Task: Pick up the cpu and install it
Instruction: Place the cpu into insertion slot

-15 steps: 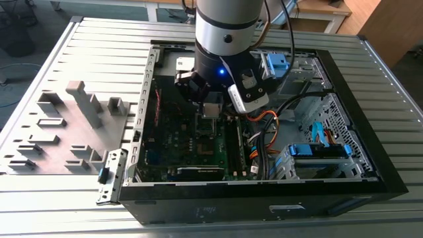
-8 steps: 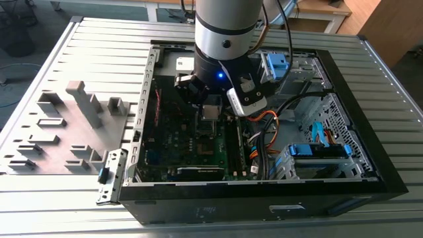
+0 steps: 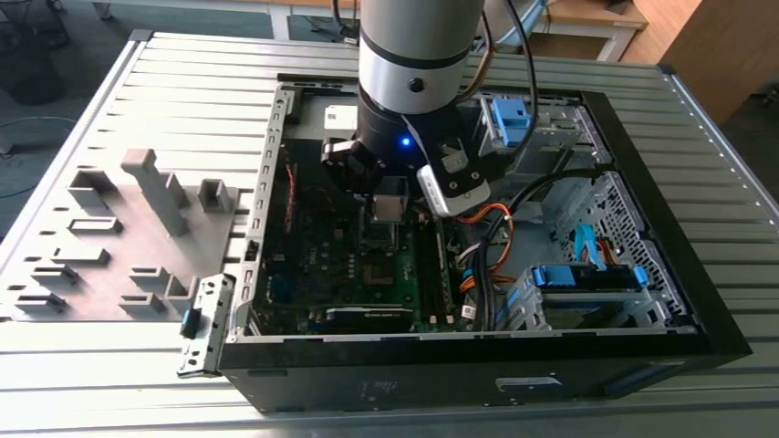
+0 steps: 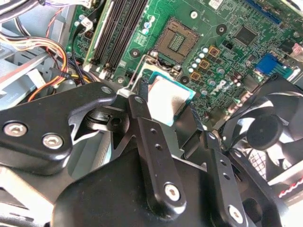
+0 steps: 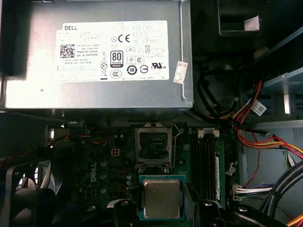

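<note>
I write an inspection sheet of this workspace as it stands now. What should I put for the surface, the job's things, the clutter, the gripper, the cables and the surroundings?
Surface: ribbed metal table, with an open computer case lying on it.
Job's things: cpu held above the board, not yet over the empty socket.
Clutter: gray holder block beside the case, at the exterior view's left.
Gripper: gripper shut on the cpu's edges, inside the case.
Cables: orange, red and yellow wire bundle beside the board, apart from the cpu.
Surroundings: wooden furniture beyond the table.
</note>
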Tool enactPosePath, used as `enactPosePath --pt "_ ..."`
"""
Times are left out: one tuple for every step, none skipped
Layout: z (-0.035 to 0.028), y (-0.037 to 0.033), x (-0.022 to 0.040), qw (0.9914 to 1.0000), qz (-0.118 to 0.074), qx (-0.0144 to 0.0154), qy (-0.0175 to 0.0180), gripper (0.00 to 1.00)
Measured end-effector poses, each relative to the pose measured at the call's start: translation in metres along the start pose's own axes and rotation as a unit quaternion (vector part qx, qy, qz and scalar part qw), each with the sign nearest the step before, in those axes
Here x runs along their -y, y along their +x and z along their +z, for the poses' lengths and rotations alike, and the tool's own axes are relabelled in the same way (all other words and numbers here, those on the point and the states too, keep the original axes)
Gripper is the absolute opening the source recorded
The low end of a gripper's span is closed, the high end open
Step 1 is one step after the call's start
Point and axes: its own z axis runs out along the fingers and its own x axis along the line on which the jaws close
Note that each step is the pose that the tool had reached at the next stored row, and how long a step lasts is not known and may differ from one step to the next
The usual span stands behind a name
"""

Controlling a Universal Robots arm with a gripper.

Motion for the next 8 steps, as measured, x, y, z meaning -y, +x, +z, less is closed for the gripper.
enactPosePath --pt "0.0005 0.0000 0.0001 1.00000 0.000 0.0000 0.0000 0.47" --pt "0.0008 0.0000 0.0001 1.00000 0.000 0.0000 0.0001 0.47" --pt "0.0011 0.0001 0.0001 1.00000 0.000 0.0000 0.0001 0.47" --pt "0.0013 0.0001 0.0002 1.00000 0.000 -0.0001 0.0001 0.47" --pt "0.0015 0.0001 0.0002 1.00000 0.000 0.0000 0.0000 0.47" --pt "0.0017 0.0001 0.0002 1.00000 0.000 0.0000 0.0000 0.47" --pt "0.0018 0.0001 0.0002 1.00000 0.000 0.0000 0.0000 0.47" --pt "0.0018 0.0001 0.0002 1.00000 0.000 0.0000 0.0000 0.47"
